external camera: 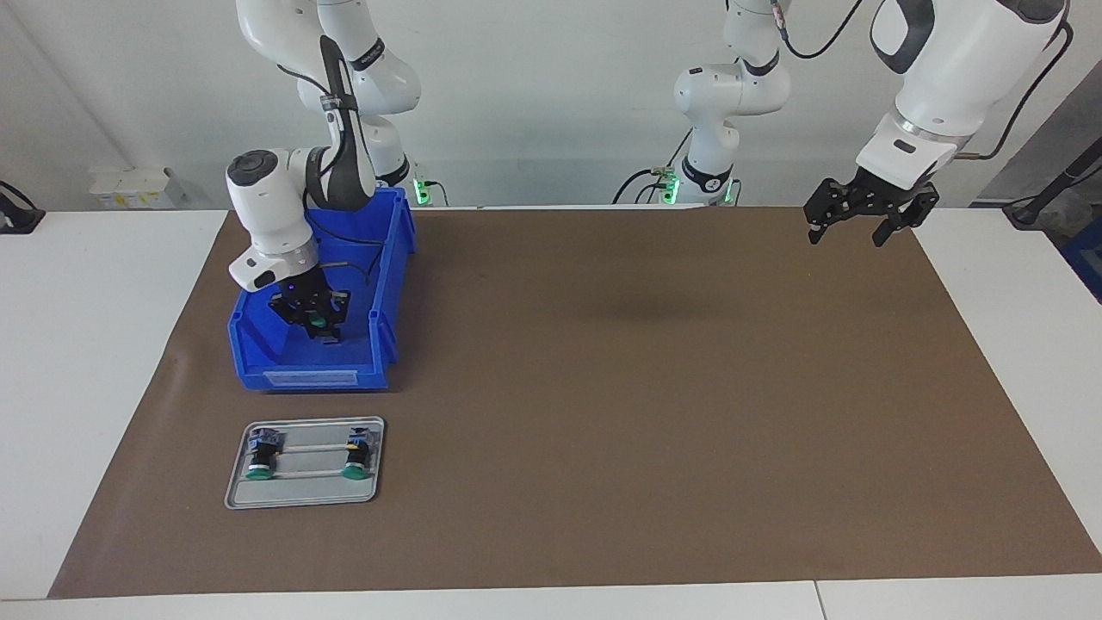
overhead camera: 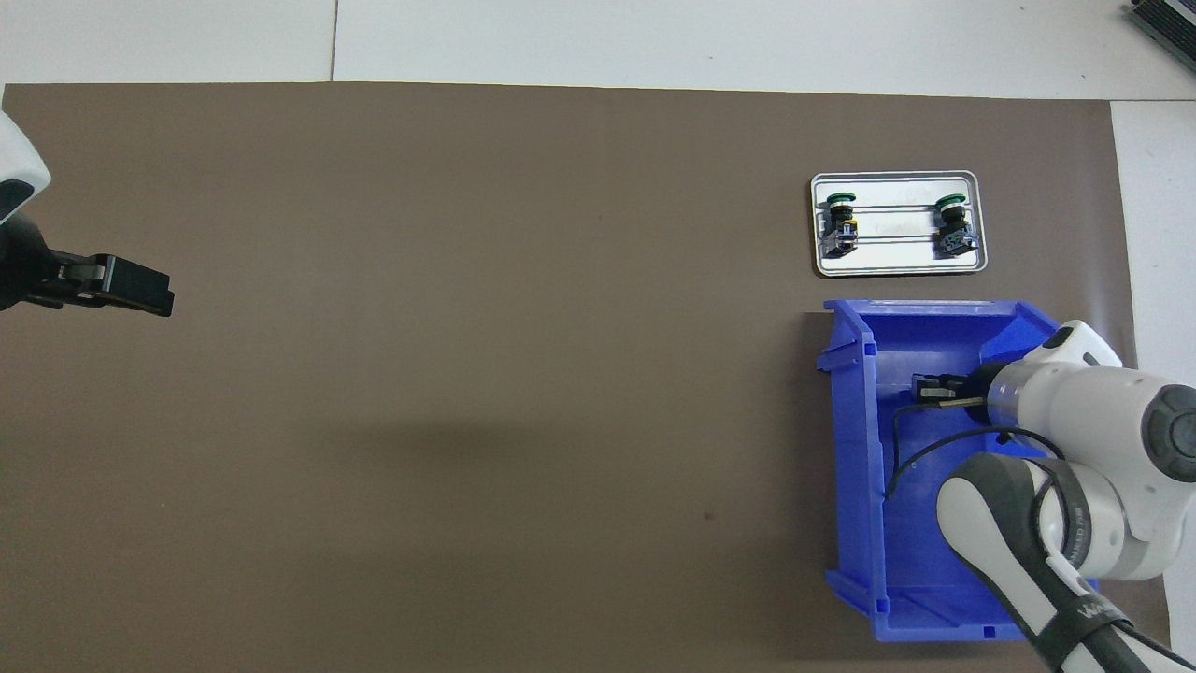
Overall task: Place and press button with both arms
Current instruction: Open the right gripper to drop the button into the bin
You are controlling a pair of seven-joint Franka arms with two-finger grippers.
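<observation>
button [external camera: 318,322] green cap between fingertips of right end effector [external camera: 315,325], nearly closed on it, inside blue bin [external camera: 258,351], left-centre of facing view | left end effector [external camera: 845,231] fully open, empty, hanging over brown mat [external camera: 603,387], upper right | two buttons on grey tray [external camera: 301,497], lower left | label unreadable

Tray [external camera: 303,498] with two buttons, farther out than bin [external camera: 310,377]

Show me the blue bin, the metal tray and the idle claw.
blue bin [external camera: 310,376]: facing view, front wall.
metal tray [external camera: 303,495]: facing view, bare bottom strip.
left gripper [external camera: 848,232]: facing view, between fingertips.
</observation>
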